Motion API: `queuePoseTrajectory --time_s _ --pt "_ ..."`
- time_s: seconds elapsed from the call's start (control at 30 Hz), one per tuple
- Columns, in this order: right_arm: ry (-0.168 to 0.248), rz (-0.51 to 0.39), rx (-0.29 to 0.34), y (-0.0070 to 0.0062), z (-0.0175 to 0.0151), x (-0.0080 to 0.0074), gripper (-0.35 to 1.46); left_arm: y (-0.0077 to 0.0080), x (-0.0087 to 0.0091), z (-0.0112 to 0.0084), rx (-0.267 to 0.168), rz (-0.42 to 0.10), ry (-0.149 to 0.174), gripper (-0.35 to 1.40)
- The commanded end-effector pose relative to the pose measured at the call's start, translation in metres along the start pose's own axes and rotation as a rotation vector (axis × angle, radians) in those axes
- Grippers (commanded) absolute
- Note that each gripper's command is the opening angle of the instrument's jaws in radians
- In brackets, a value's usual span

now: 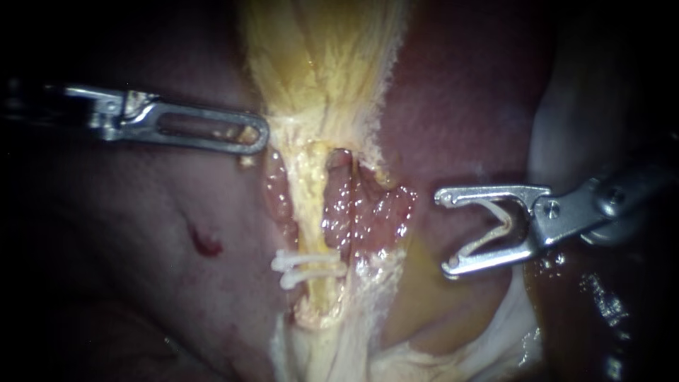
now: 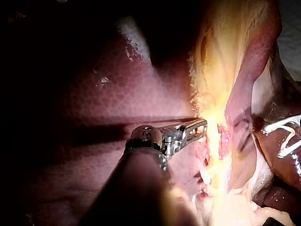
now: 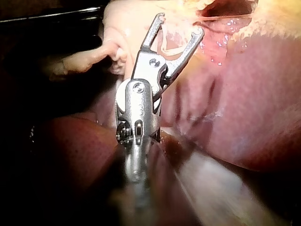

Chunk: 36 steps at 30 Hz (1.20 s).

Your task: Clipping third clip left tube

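Observation:
A pale yellow tube (image 1: 311, 205) runs down from the gallbladder (image 1: 318, 56). Two white clips (image 1: 308, 267) sit across its lower part. My left instrument (image 1: 262, 134) comes in from the left, its slotted jaws shut on the gallbladder's edge just above the tube; the left wrist view shows its tip (image 2: 202, 127) at the yellow tissue. My right instrument (image 1: 443, 233) hangs to the right of the tube, apart from it, jaws wide open with a white V-shaped clip (image 1: 498, 225) seated between them. In the right wrist view those jaws (image 3: 179, 23) point toward the dissected tissue.
Dark red liver (image 1: 460, 106) lies on both sides of the tube, with a small bloody spot (image 1: 205, 244) on the left lobe. Wet pink raw tissue (image 1: 368, 212) lies between the tube and my right instrument. Pale fatty tissue (image 1: 396, 354) spreads below.

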Motion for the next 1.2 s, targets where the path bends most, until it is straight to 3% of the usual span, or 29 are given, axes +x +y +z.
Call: queuePoseTrajectory --time_s 0.03,0.33,0.57,0.93,1.2 --pt "0.0 0.0 0.0 0.0 0.0 0.0 0.5 -0.0001 -0.0002 -0.0003 -0.001 -0.001 -0.002 -0.35" --pt "-0.001 0.0 -0.005 0.0002 0.0011 0.0 0.5 -0.0001 -0.0002 -0.0007 -0.004 0.002 -0.011 -0.35" --pt "-0.005 0.003 -0.022 0.0011 0.0046 -0.0007 0.5 -0.0004 0.0 -0.0004 -0.007 0.001 -0.014 -0.35" --pt "0.006 0.099 -0.018 0.003 0.0116 -0.0034 0.5 -0.0006 0.0002 0.0 -0.012 0.001 -0.018 -0.35" --pt "0.015 0.178 -0.001 0.0042 0.0148 -0.006 0.5 -0.0007 0.0002 0.0 -0.01 0.001 -0.017 -0.35"
